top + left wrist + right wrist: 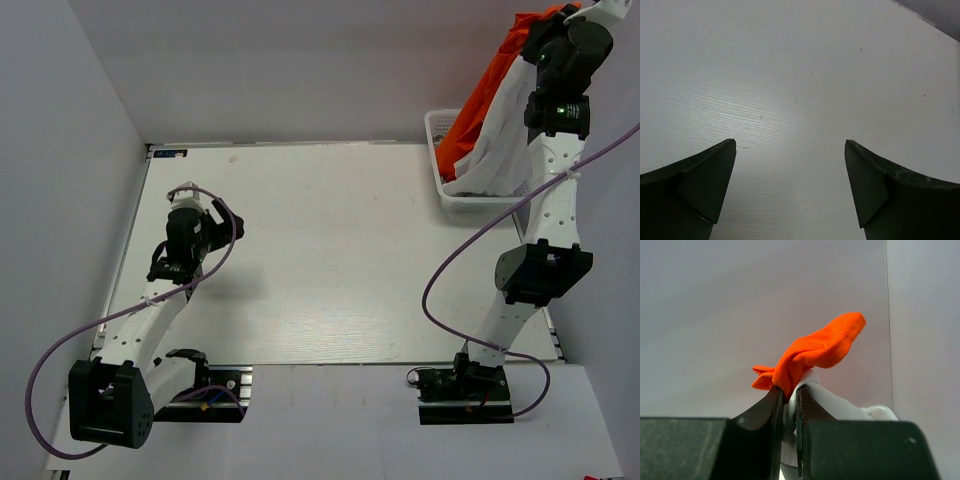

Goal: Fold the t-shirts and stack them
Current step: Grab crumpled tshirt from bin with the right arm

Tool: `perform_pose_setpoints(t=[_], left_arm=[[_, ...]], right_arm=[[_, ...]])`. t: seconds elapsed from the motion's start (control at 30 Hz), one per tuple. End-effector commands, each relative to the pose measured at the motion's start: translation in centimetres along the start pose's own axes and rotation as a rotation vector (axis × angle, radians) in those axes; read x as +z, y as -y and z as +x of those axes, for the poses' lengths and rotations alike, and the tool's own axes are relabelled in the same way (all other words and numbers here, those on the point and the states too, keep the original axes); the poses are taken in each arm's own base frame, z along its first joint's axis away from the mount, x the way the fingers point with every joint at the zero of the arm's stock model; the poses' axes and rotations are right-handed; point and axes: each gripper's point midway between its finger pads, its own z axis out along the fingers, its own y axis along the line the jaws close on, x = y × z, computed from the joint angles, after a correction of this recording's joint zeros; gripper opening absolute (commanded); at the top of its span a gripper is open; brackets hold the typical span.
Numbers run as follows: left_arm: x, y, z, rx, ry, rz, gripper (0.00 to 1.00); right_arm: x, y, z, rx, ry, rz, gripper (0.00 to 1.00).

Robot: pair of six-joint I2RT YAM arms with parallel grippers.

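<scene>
White desk [330, 260] before us. At one o'clock our right fingers [765, 412] clamp the orange t-shirt [480, 110] and white t-shirt [500, 140] above the basket [433, 140], likely to pull them free. Left fingers [700, 185], at nine o'clock, gape apart.

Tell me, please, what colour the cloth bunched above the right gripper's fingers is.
The t-shirt is bright orange; the right wrist view shows it best.
</scene>
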Motion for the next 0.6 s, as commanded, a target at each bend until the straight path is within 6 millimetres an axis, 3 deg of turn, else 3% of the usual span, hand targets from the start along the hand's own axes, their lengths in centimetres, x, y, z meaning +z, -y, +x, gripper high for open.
perform_pose_setpoints(t=[0.0,0.2,0.33,0.37,0.43,0.53,0.57], left_arm=[[-0.5,0.6,-0.3,0.0,0.018,0.029,1.0],[-0.3,0.5,-0.1,0.0,0.01,0.025,1.0],[-0.1,0.4,0.1,-0.009,0.001,0.021,1.0],[0.1,0.3,0.4,-0.008,-0.009,0.015,1.0],[0.3,0.2,0.7,-0.008,-0.018,0.011,1.0],[0.5,0.0,0.9,-0.008,-0.027,0.006,1.0],[0.5,0.1,0.9,-0.017,-0.027,0.006,1.0]], right_arm=[[-1.2,-1.7,-7.1,-0.025,0.196,-0.047,0.0],[0.0,-1.3,-4.9,-0.031,0.152,-0.048,0.0],[0.6,-0.4,-1.9,-0.044,0.091,-0.033,0.0],[1.3,0.6,0.4,-0.041,0.048,-0.014,0.0],[1.8,1.3,2.2,-0.066,0.014,-0.006,0.0],[2.1,3.5,9.0,-0.086,-0.126,0.026,0.0],[2.0,3.7,10.3,-0.083,-0.155,0.026,0.0]])
